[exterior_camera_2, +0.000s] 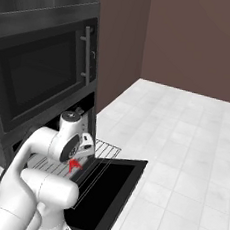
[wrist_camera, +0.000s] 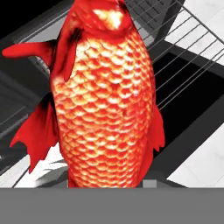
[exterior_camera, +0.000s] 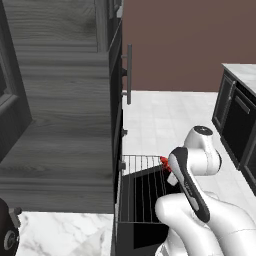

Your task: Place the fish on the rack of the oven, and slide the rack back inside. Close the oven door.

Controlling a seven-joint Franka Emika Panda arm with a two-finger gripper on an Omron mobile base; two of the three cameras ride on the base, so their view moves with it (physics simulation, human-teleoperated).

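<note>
The red-orange fish hangs lengthwise in my gripper, which is shut on it; the fingertips are hidden behind its body. The fish is just above the far edge of the wire rack, which is pulled out of the oven. From the right, the fish shows below my wrist, over the rack. The oven door lies folded down flat and open under the rack. Rack wires run behind the fish.
A black appliance with a vertical bar handle sits above the oven in the dark wood-grain cabinetry. Dark base cabinets under a pale counter stand on the right. White tiled floor stretches beyond the door.
</note>
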